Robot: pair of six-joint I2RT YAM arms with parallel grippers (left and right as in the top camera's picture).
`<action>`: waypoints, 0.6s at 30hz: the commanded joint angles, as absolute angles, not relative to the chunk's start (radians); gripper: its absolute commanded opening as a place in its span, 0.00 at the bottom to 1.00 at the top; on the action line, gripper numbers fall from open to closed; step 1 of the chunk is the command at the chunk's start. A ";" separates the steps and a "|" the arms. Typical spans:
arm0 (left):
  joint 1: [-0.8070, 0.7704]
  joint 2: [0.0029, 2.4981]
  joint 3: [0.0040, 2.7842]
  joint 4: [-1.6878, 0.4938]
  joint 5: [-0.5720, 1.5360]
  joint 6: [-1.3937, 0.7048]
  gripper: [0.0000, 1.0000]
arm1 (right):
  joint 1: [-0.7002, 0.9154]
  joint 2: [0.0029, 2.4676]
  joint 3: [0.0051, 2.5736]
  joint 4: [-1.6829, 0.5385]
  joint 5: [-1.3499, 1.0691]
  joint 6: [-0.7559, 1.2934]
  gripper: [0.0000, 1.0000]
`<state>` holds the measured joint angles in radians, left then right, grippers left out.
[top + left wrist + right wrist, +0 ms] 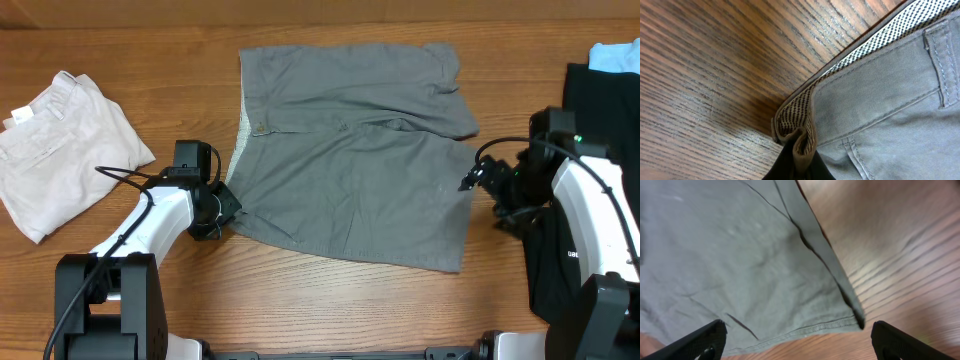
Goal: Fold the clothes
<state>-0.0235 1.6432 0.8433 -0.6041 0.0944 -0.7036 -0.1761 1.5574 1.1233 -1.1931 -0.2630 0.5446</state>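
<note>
The grey shorts [350,160] lie spread flat on the wooden table, waistband at the left, two legs pointing right. My left gripper [222,208] is shut on the near-left corner of the waistband; the left wrist view shows the patterned inner waistband [802,145] pinched between the black fingers. My right gripper [475,178] is open beside the hem of the near leg at the right edge. In the right wrist view the hem corner [840,322] lies between the two spread fingertips [800,340], not touched.
Pale beige folded shorts [60,145] lie at the far left. A black garment [600,120] lies at the right edge under the right arm, with a light blue item [615,55] above it.
</note>
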 commanded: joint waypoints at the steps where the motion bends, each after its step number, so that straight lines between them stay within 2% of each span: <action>1: -0.020 1.666 0.833 -0.621 0.104 -0.675 0.07 | -0.179 1.483 1.008 -1.168 -0.315 0.698 0.96; 9: -0.020 1.666 0.833 -0.610 0.105 -0.651 0.08 | -0.178 1.251 0.768 -1.119 -0.303 0.968 0.95; 18: -0.020 1.666 0.833 -0.605 0.105 -0.651 0.09 | -0.178 1.235 0.559 -0.920 -0.337 1.029 0.91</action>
<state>-0.0235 1.6436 0.8433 -0.6033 0.1001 -0.6739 -0.1761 1.2381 0.6254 -0.9764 -0.3084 0.9760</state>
